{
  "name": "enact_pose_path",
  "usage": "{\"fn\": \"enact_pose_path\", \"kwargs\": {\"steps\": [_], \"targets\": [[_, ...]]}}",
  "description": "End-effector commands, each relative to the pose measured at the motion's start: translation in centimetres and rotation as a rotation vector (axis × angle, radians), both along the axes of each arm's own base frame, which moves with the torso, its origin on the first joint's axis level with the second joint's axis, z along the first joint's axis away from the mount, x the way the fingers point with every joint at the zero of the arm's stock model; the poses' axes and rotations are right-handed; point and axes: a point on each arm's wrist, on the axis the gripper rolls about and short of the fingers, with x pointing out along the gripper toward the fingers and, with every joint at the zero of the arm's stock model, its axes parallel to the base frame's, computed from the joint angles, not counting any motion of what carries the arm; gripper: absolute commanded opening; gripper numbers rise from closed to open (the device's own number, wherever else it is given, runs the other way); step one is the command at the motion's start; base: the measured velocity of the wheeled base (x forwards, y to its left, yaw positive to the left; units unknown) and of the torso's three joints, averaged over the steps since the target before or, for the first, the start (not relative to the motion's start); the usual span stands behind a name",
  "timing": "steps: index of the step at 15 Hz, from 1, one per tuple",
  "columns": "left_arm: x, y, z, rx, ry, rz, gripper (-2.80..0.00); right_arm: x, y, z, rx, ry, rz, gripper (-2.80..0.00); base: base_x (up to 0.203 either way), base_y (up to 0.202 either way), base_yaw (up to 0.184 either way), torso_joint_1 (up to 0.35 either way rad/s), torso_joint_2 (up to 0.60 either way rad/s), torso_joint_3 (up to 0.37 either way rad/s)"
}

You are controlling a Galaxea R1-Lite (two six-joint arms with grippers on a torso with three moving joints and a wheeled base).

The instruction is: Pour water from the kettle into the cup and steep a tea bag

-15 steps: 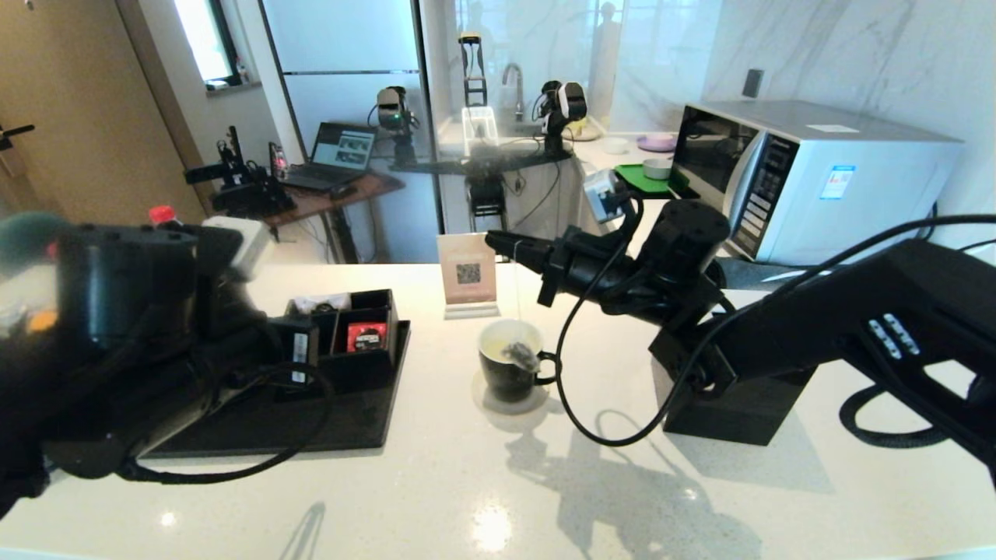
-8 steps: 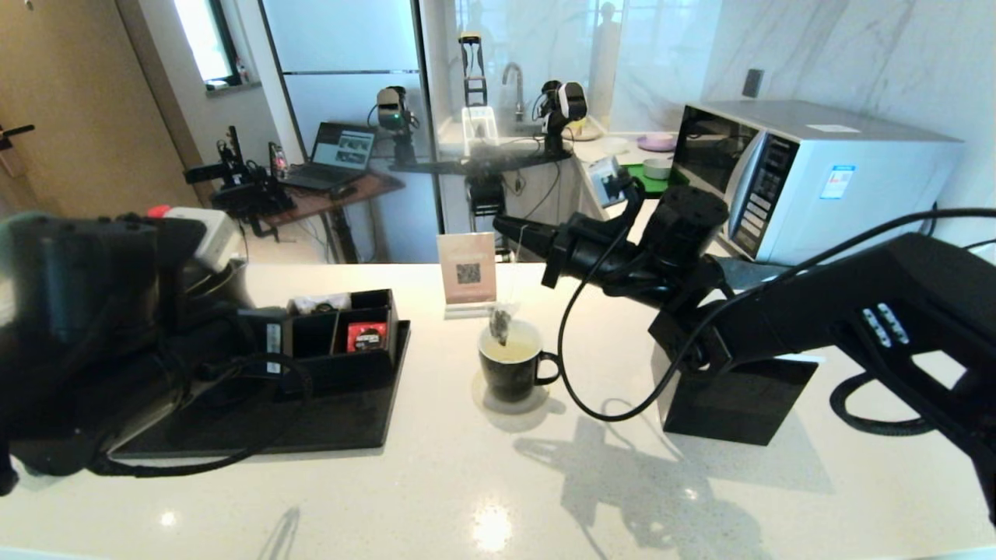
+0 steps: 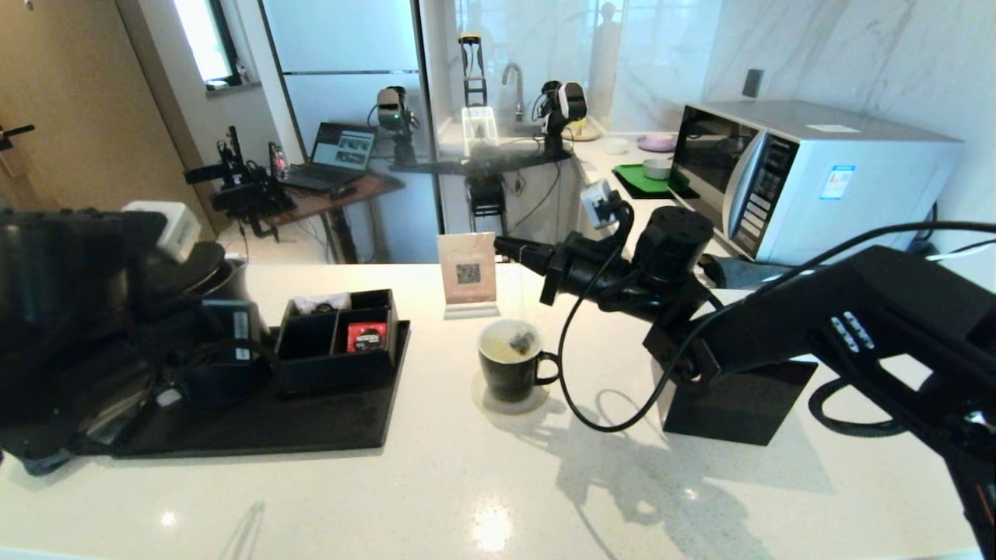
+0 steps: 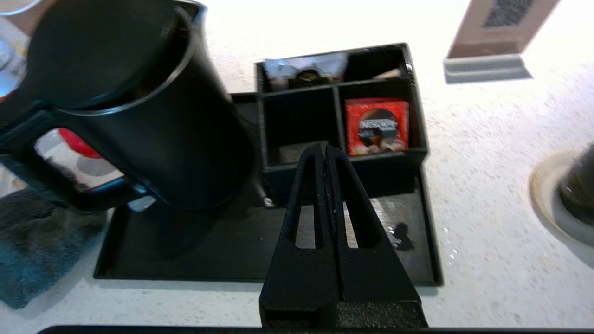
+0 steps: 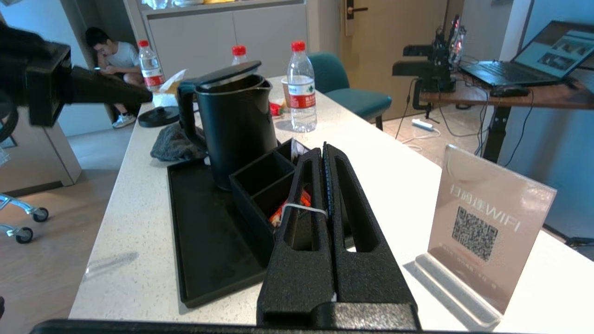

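The black cup [image 3: 510, 372] stands on a pale coaster mid-counter and holds pale liquid. The tea bag [image 3: 521, 341] hangs inside it at the liquid's surface, on a thin white string [image 5: 301, 208]. My right gripper [image 3: 506, 247] hovers above and slightly behind the cup, shut on that string [image 5: 323, 148]. The matte black kettle [image 5: 236, 120] stands on the tray at the left with its lid tipped up; it is partly hidden behind my left arm in the head view [image 3: 222, 284]. My left gripper [image 4: 325, 149] is shut on nothing, above the tray beside the kettle [image 4: 139, 116].
A black tray [image 3: 311, 435] carries a compartment box with a red packet [image 3: 366, 336]. A QR sign [image 3: 467, 272] stands behind the cup, a black tissue box [image 3: 731, 404] to its right, a microwave [image 3: 817, 179] further back. Water bottles [image 5: 301, 88] and a grey cloth [image 5: 174, 141] lie beyond the kettle.
The tea bag rose above the cup's rim half a second ago and is now lowered into the cup again. My left arm has drawn back to the left, uncovering the compartment box.
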Motion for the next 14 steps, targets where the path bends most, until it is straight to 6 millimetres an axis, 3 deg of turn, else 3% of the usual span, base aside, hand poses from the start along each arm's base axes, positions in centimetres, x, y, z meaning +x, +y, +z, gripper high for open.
{"fn": "enact_pose_path", "kwargs": {"steps": [1,6,14], "targets": [[0.4,0.5,0.5,-0.008,-0.019,0.019,-2.8,0.0,0.1,-0.4,-0.004,0.004,0.005,-2.8,0.0,0.0,0.0,0.0,0.0,0.0],[1.6,1.8,1.9,-0.015,-0.059,0.078,-2.8,0.0,0.0,-0.6,-0.006,0.008,0.004,-2.8,0.0,0.0,0.0,0.0,0.0,0.0],[4.8,7.3,3.4,0.003,-0.081,0.23,-2.8,0.0,0.0,-0.7,-0.009,0.01,0.004,-2.8,0.0,0.0,0.0,0.0,0.0,0.0]]}}
